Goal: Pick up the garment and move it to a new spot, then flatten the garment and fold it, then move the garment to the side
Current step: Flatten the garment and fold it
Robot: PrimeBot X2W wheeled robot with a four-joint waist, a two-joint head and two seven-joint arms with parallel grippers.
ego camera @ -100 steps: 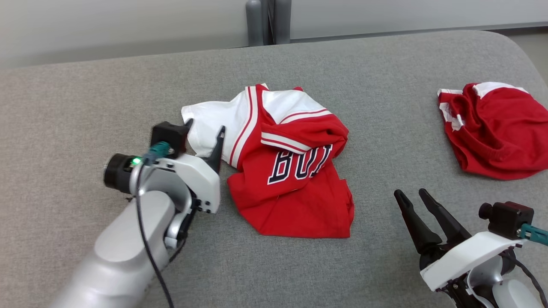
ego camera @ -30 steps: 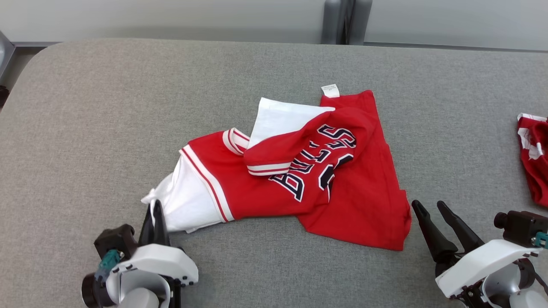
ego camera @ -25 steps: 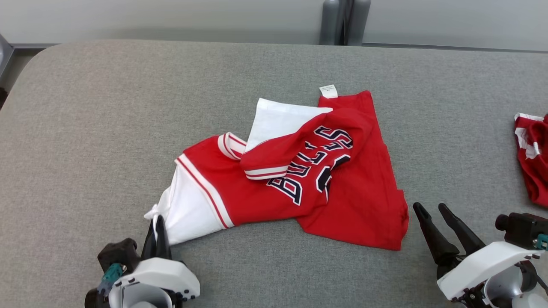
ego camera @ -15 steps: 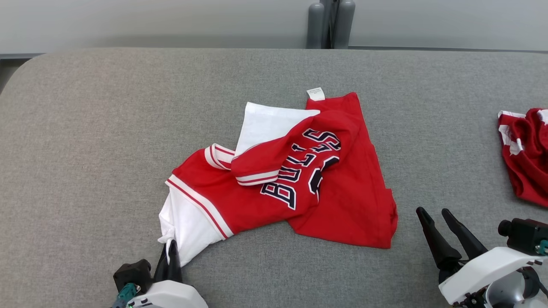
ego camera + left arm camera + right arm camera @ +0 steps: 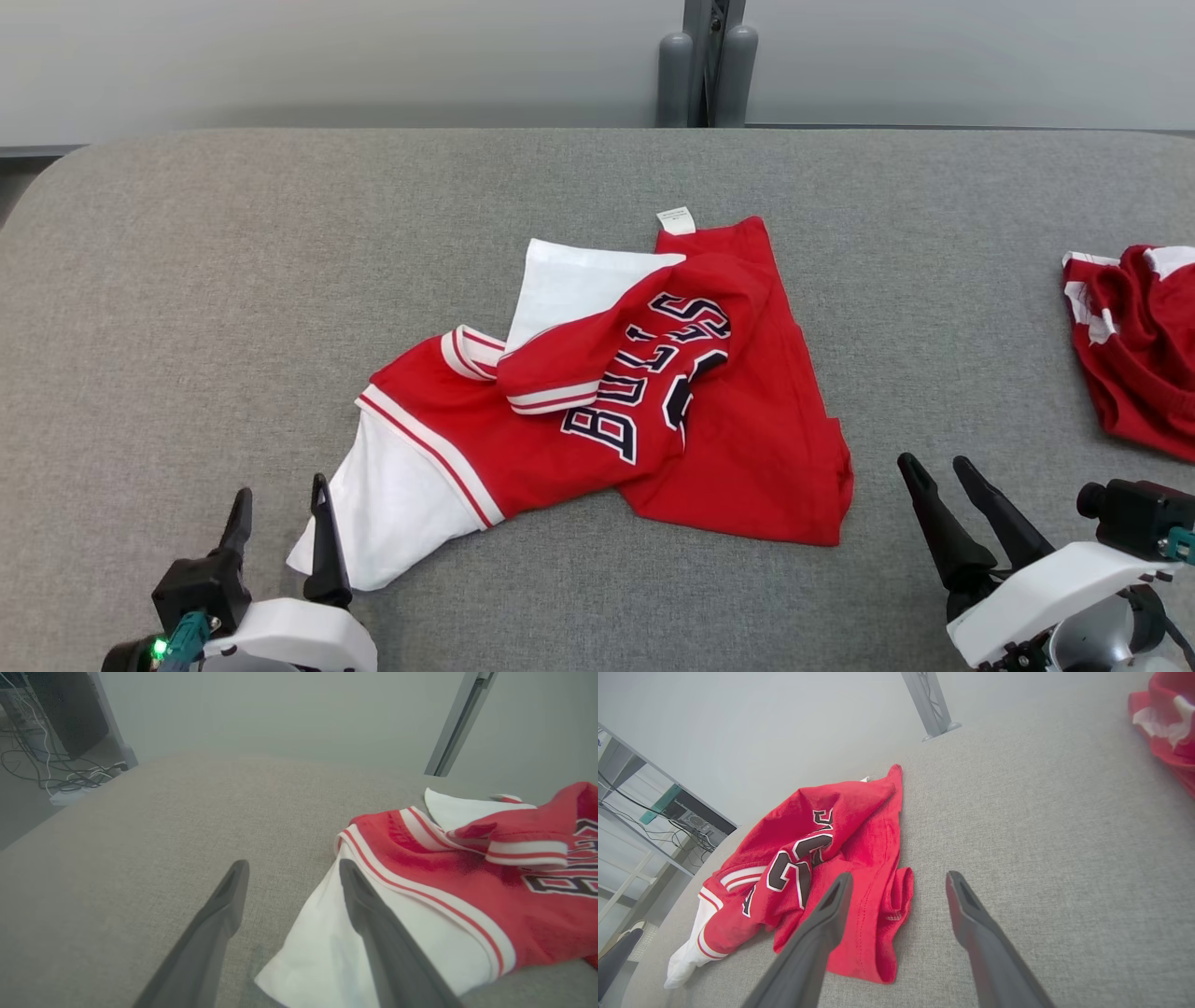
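The garment (image 5: 653, 411) is a red jersey with dark lettering and white sleeves, lying crumpled in the middle of the grey table (image 5: 187, 280). One white sleeve (image 5: 392, 504) stretches toward the near left. My left gripper (image 5: 280, 490) stands open at that sleeve's tip. In the left wrist view the left gripper (image 5: 294, 863) has its right finger over the white sleeve (image 5: 327, 952), with no grip on the cloth. My right gripper (image 5: 934, 462) is open near the jersey's lower right hem, apart from it; the right wrist view shows the right gripper (image 5: 900, 875) beside the garment (image 5: 822, 858).
A second red and white garment (image 5: 1134, 345) lies bunched at the table's right edge, also seen as the red bundle (image 5: 1164, 709) in the right wrist view. A grey post (image 5: 705, 65) stands behind the table. Cables and a dark cabinet (image 5: 65, 714) sit off the table's left end.
My left gripper, shut on the white sleeve, drew it toward the near edge, then opened and let it drop flat. The head camera has shifted. The right gripper has kept still.
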